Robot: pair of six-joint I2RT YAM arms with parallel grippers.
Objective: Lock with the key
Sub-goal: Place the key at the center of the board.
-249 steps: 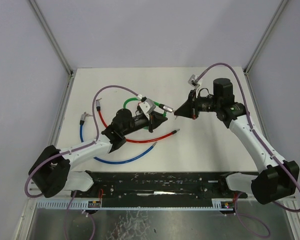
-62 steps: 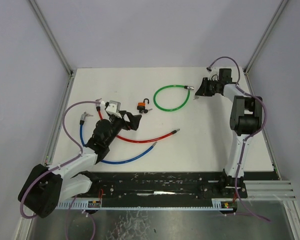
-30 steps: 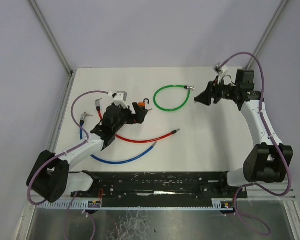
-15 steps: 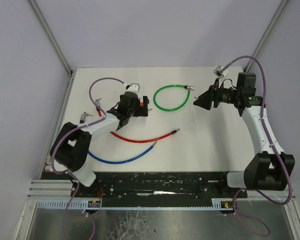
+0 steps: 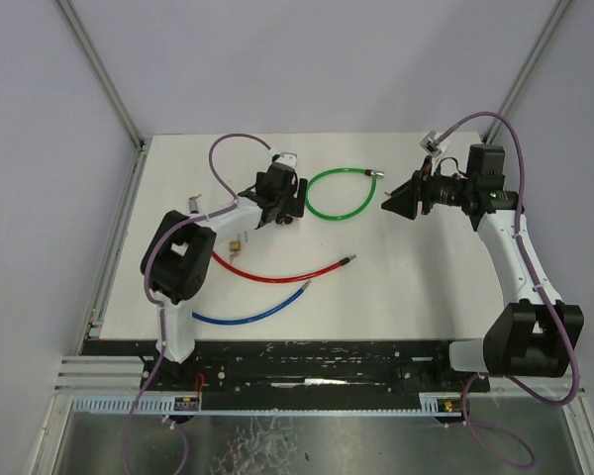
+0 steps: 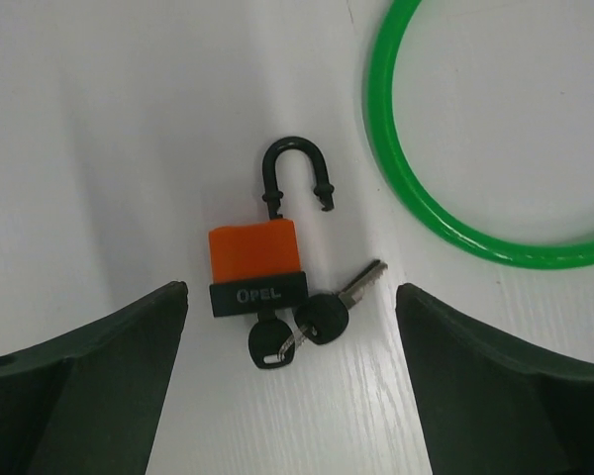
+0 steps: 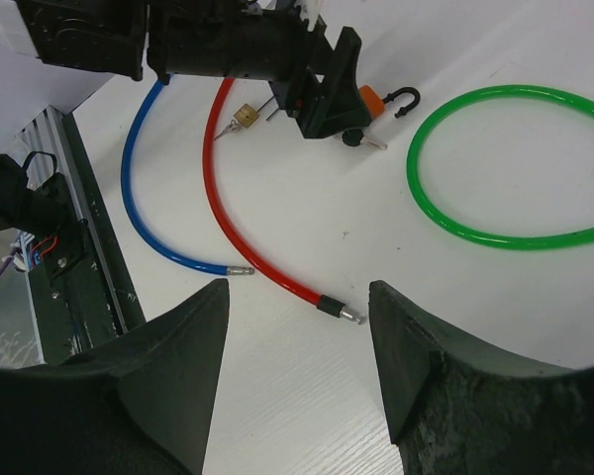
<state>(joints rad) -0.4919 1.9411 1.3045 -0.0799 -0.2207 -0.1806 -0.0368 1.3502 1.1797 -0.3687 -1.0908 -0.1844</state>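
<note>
Two sets of jaws are in play, and neither grips anything. Our left jaws hang released and spread wide over the padlock (image 6: pixel 255 267), one finger at its 9 o'clock and the other at its 3 o'clock, both clear of it. The padlock lies flat on the desk (image 6: pixel 99 119). Its shackle (image 6: pixel 295 168) points to 12 o'clock and stands open, the free end out of the orange body. At the body's 6 o'clock lie the keys (image 6: pixel 312 322). One appears to be seated in the keyhole; the other lies loose on the ring, its blade towards 2 o'clock. The green cable loop (image 6: pixel 416 208) curves past at the padlock's 2 o'clock, near but not touching. Seen from overhead, our right jaws, likewise released and empty, wait at the loop's 3 o'clock, well apart from the lock. We judge the step in hand to be the approach for a first grasp. Next we would lower the left jaws and close squarely on the orange body to pin it. The right jaws would then have to come across, push the shackle home and turn the key without snagging the loop.
</note>
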